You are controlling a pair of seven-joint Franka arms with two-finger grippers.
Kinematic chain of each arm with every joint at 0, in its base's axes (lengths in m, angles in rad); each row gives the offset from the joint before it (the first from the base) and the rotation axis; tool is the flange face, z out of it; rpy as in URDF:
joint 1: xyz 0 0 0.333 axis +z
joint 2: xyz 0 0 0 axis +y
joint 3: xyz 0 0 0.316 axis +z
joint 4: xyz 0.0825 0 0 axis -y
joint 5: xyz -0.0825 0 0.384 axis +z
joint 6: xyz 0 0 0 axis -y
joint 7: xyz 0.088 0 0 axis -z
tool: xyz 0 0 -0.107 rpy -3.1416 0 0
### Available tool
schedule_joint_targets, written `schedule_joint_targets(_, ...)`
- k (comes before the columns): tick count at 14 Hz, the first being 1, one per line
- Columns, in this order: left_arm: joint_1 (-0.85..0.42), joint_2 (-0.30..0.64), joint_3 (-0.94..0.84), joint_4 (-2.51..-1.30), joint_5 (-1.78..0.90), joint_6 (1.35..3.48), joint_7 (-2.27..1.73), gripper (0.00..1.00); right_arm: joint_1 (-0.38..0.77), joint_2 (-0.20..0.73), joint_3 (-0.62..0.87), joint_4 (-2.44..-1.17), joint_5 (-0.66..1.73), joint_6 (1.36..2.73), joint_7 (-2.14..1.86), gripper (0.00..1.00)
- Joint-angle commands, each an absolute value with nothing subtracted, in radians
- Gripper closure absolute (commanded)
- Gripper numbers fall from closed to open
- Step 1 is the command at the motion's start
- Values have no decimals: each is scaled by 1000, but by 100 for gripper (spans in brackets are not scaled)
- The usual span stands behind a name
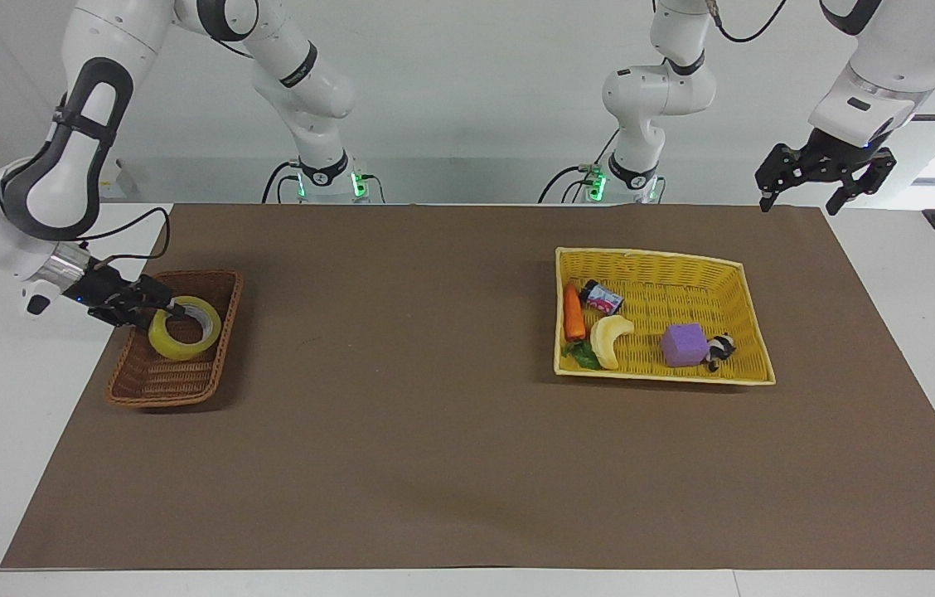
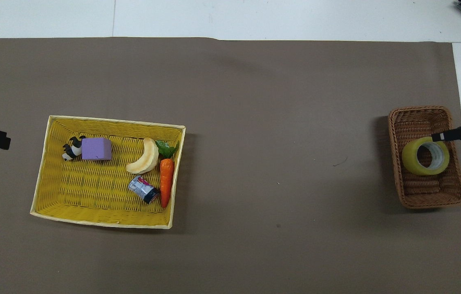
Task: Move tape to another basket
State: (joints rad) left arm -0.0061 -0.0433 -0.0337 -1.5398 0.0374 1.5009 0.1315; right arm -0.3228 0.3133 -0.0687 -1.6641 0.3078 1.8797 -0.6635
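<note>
Right gripper [image 1: 173, 310] is seen low over the small brown wicker basket [image 1: 144, 388], reaching in from the right arm's end of the table; its fingers are drawn apart and nothing is pinched between them. Just under and beside the fingertips the tape [image 1: 183, 330] is found — a wide roll, yellowish and translucent, with a white inner core showing through the hole. The roll is seen resting inside the brown basket, tilted, leaning toward the basket's wall nearer to the robots. Whether a fingertip touches the roll's upper rim cannot be told. In the overhead view the right gripper [image 2: 439, 136] is shown at the edge of the tape [image 2: 410, 158], with the brown wicker basket [image 2: 418, 201] around both.

Left gripper [image 1: 824, 176] is held high over the table's corner at the left arm's end, waiting, jaws spread wide and empty. Below and well apart from it, the yellow basket [image 1: 666, 262] is noted — inside it a carrot [image 1: 573, 313], a banana [image 1: 610, 338], a small can [image 1: 602, 298], a purple block [image 1: 682, 343] and a small black-and-white figure [image 1: 719, 347] beside that block.
</note>
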Motion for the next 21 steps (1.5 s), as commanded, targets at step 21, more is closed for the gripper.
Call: schedule_joint_targets(21, 3, -51, -40, -1532, 44, 1488, 146, 0, 2, -69, -77, -1570, -20, 1571, 141, 0)
